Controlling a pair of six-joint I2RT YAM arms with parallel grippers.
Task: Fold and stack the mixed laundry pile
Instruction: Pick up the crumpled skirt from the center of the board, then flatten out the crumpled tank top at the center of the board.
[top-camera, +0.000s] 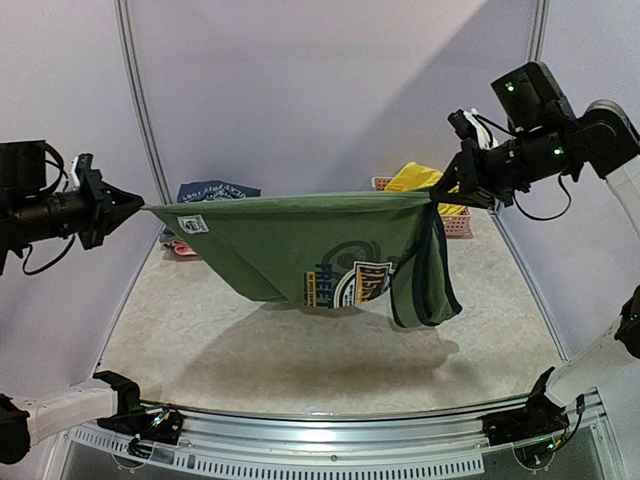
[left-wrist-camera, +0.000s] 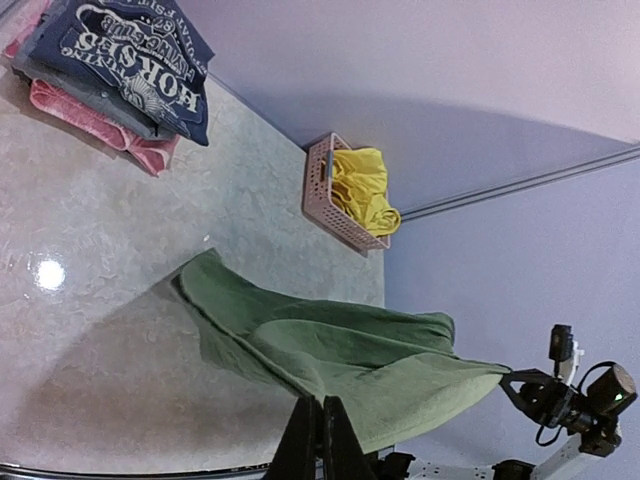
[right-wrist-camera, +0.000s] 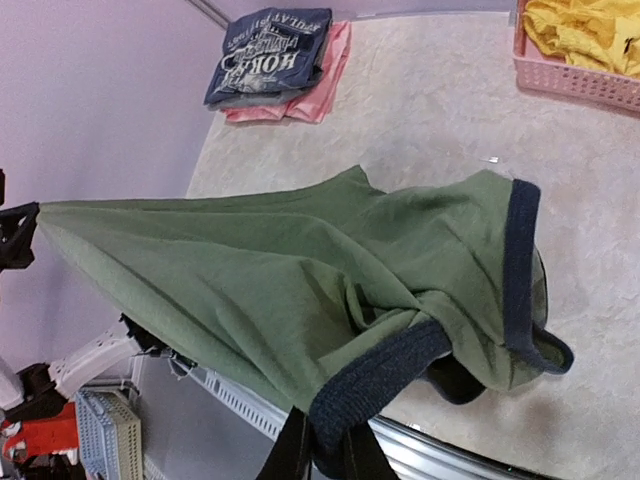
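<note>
Roughly midway. Olive-green shirt (top-camera: 290, 250) not yet folded: stretched in the air over table (top-camera: 300, 350), pinched shut at one end by left gripper (top-camera: 140, 205), at dark trim by right gripper (top-camera: 437, 200). Folded stack (top-camera: 215, 190) far left. Yellow shorts (top-camera: 415, 178) waiting in pink basket (top-camera: 458, 222). Right fingertips buried in fabric; stack count unclear.

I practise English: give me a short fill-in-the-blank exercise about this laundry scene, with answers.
The left pincer and the right pincer together hold only ___ garment, the olive-green shirt.
The yellow shorts lie in the pink ___.
Under the folded navy shirt, the lowest garment is ___.
Answers: one, basket, pink.
</note>
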